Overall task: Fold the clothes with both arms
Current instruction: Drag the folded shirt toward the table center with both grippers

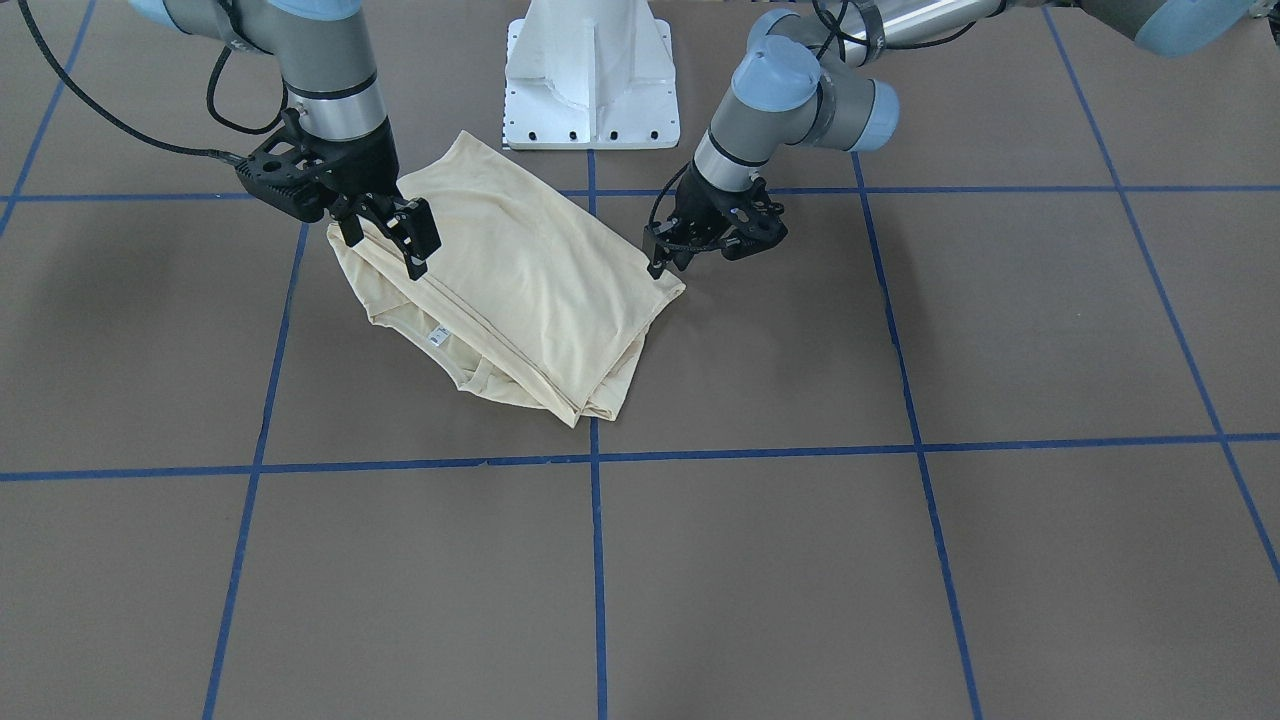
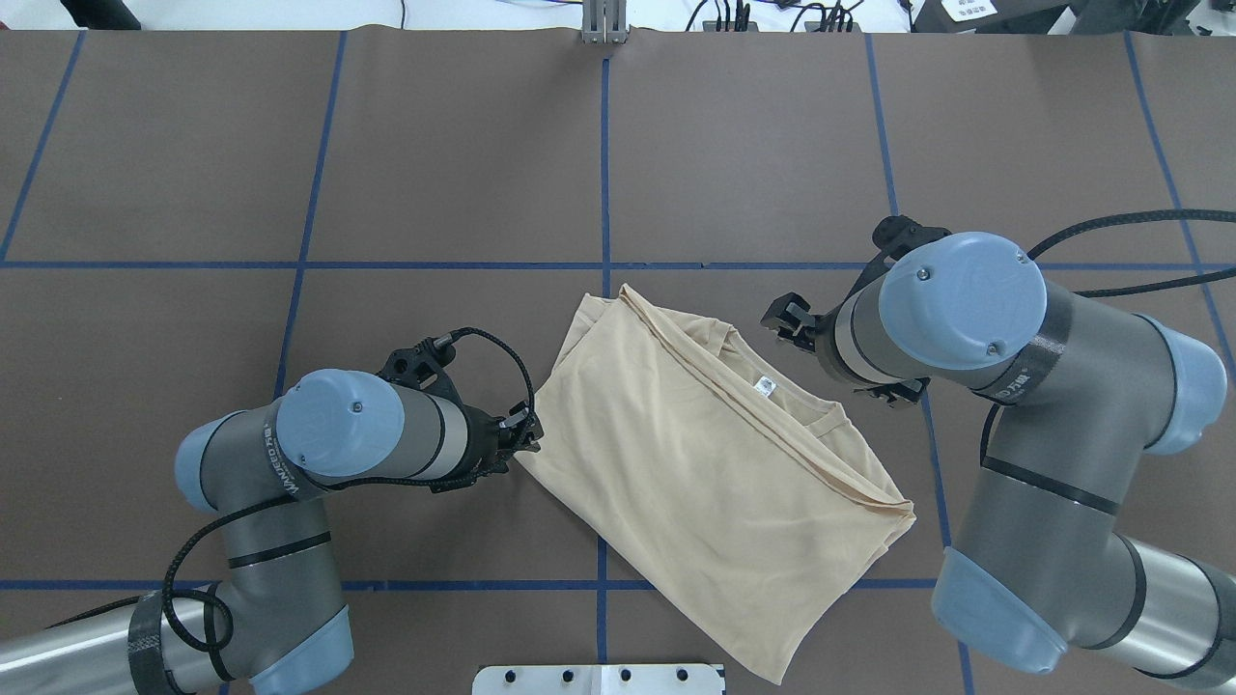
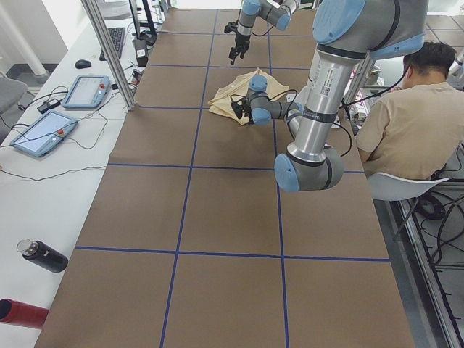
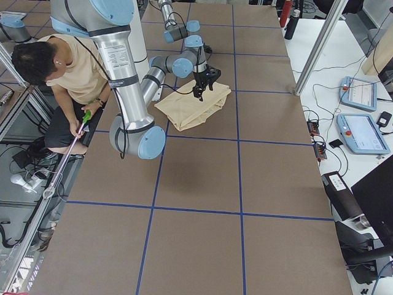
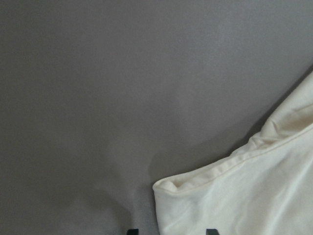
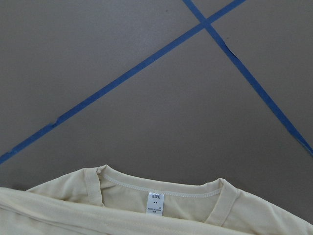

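Fingers first: in the front view, right fingers are hanging spread apart over one edge of the folded T-shirt, and left fingers are hovering at its opposite corner. Overhead, it's lying folded on the worktop, neck label showing. Left wrist view: left fingers are standing parted, shirt corner just ahead. Right wrist view: collar is filling the bottom.

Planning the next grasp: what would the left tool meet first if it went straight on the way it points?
The shirt: its folded corner lies right ahead of the left tool, in line with its fingertips. Whether they touch is unclear.
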You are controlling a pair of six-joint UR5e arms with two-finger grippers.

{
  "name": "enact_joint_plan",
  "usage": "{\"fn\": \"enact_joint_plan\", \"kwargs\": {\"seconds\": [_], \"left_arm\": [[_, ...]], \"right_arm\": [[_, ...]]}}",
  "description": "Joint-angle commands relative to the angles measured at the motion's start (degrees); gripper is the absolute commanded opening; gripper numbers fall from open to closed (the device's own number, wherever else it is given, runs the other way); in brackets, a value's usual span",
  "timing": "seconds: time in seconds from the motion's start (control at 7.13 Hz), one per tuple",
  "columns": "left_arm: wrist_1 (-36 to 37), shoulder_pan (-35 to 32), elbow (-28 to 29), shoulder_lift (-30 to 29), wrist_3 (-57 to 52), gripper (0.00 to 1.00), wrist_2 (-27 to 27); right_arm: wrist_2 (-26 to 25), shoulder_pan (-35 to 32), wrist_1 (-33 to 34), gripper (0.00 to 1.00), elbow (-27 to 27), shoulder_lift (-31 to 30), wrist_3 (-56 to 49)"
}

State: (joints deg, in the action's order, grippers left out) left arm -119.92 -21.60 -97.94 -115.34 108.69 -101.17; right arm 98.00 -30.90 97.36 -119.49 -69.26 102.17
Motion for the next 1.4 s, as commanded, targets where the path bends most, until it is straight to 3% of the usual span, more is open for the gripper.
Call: {"fn": "enact_joint_plan", "kwargs": {"seconds": [0.0,0.28,0.42,0.56,0.84,0.98,1.26], "left_arm": [[0.1,-0.3,0.1,0.0,-0.4,0.49,1.5],[0.0,-0.2,1.3,-0.1,-0.4,0.48,2.2],[0.1,-0.3,1.3,-0.7,-0.4,0.29,2.2],[0.1,-0.3,1.3,-0.7,-0.4,0.0,2.2],[0.1,-1.1,1.3,-0.8,-0.8,0.0,2.3],[0.1,-3.3,1.6,-1.3,-7.2,0.0,2.4],[-0.8,-12.7,12.5,-8.5,-16.0,0.0,3.5]], "right_arm": [[0.1,-0.1,0.0,1.0,0.1,-0.1,0.0],[0.2,-0.1,0.0,1.0,0.0,-0.1,0.0],[0.2,-0.1,0.0,1.0,0.0,-0.2,0.0],[0.2,-0.1,0.0,1.0,0.0,-0.3,0.0],[0.1,-0.1,0.0,1.0,0.1,-0.3,0.0],[-0.1,-0.1,0.0,1.0,0.1,-0.4,0.0],[-0.1,0.0,0.0,1.0,0.2,-0.5,0.0]]}}
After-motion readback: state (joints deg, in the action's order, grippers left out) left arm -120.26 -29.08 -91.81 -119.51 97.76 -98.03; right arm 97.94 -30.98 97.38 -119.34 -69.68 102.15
